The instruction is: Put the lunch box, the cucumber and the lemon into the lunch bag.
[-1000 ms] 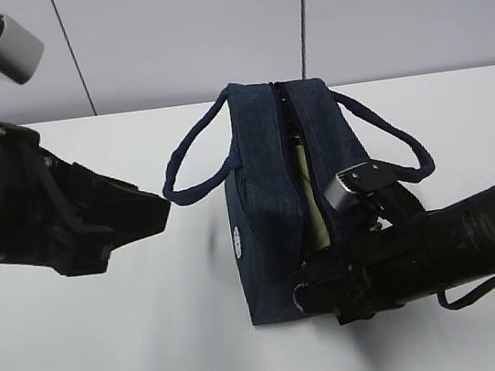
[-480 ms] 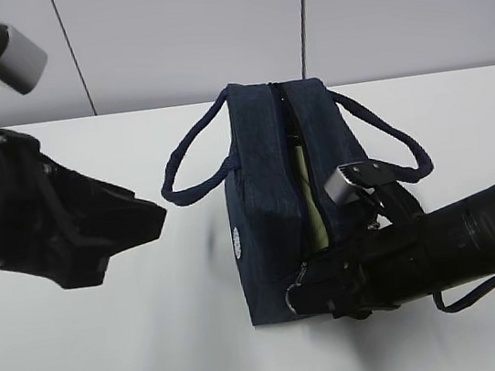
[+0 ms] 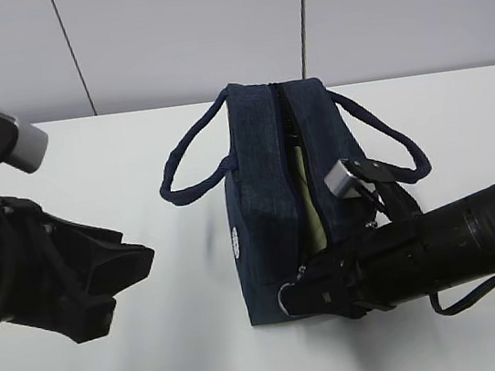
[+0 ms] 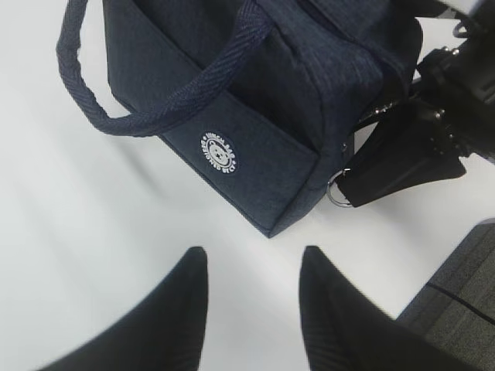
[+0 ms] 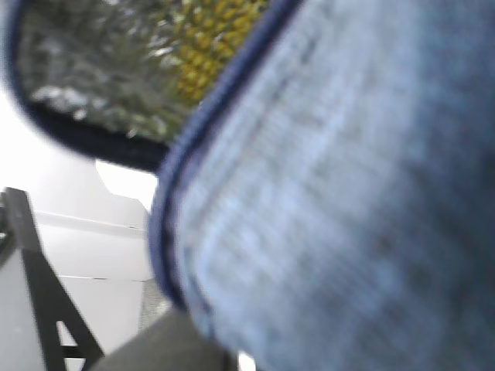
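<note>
We see the lunch bag (image 3: 278,209) standing upright on the white tabletop (image 3: 162,364), a little right of the middle, its top opening parted along its length. Through the gap a pale green surface shows, which looks like the lunch box (image 3: 309,200) lying inside; we cannot make out the cucumber or the lemon in the exterior view. In the right wrist view a blurred yellow patch sits against the silvery lining, but it is too blurred for us to name it.

The right pincer (image 3: 291,297) is pressed against the near right corner of the bag, low down, with its jaws closed. A silver ring (image 4: 337,193) hangs just at its tip in the left wrist view; we cannot tell whether the jaws pinch it or merely touch it.

The left pincer (image 4: 251,301) hovers above bare tabletop to the near left of the bag, well apart from it. Its two dark fingers (image 4: 174,305) stand partly apart with nothing between them. The bag's left handle (image 3: 192,173) droops toward that side, untouched.
</note>
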You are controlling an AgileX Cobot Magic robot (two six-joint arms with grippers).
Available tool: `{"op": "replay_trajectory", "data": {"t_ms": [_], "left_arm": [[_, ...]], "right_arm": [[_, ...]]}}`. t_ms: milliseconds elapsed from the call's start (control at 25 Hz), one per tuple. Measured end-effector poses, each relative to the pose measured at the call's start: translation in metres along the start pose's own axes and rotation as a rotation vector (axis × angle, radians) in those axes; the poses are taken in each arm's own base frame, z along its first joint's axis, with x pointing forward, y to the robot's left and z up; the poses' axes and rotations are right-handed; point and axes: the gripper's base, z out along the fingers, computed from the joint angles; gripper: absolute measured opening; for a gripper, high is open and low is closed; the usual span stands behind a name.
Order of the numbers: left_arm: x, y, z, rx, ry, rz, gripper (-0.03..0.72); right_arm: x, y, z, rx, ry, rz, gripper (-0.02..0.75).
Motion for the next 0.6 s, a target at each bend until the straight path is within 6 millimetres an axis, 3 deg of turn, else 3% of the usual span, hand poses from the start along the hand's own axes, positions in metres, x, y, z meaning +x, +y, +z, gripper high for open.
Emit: {"op": "replay_trajectory", "data": {"t_ms": [280,600], "left_arm": [[0.008,0.002,0.02,-0.009,0.064,-0.032,0.27],[0.007,0.003,0.023,-0.02,0.047,-0.037,0.27]], "right_arm": [[-0.001,0.004,0.0,-0.05,-0.009,0.048,0.0],[-0.003,0.013,-0.001,-0.147,-0.02,0.123,0.0]]}}
